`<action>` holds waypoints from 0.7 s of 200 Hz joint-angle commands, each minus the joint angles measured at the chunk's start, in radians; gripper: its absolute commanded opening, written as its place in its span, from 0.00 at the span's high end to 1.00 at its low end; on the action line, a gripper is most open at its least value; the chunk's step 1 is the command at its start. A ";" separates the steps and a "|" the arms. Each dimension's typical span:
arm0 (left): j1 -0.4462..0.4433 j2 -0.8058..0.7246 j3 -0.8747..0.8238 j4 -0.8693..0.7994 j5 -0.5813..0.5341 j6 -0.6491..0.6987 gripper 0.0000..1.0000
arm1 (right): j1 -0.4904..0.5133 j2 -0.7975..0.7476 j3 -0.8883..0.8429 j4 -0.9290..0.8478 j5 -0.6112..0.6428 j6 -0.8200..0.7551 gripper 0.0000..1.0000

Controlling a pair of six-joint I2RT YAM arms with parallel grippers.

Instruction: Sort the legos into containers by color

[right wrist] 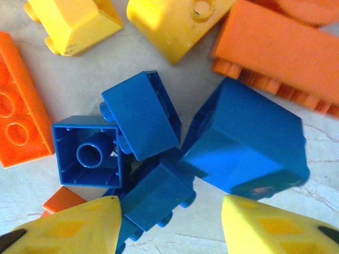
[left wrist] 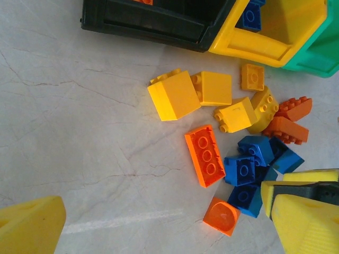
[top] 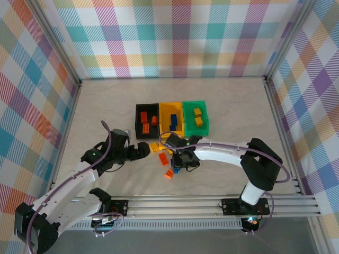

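The legos [top: 165, 157] lie in a loose pile in front of three containers: a black bin [top: 139, 123] with orange bricks, a yellow bin [top: 164, 123] with blue ones, and a green bin [top: 205, 118] with yellow ones. My right gripper [right wrist: 169, 228] is down over the blue bricks. Its jaws straddle one blue brick [right wrist: 158, 197]: the left finger touches it, and the right finger [right wrist: 273, 228] stands apart. My left gripper [left wrist: 169, 227] is wide open just left of the pile, near a small orange brick [left wrist: 222, 216] and a long orange brick [left wrist: 205, 155].
Yellow bricks [left wrist: 174, 95] lie between the pile's blue bricks [left wrist: 249, 159] and the bin fronts. The two arms sit close together at the pile. Plaid walls enclose the table on three sides, and a metal rail [top: 175, 203] runs along the near edge.
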 commanded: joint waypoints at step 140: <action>0.012 -0.003 -0.003 0.023 0.023 0.005 0.00 | -0.054 -0.079 -0.140 0.044 -0.036 -0.012 0.44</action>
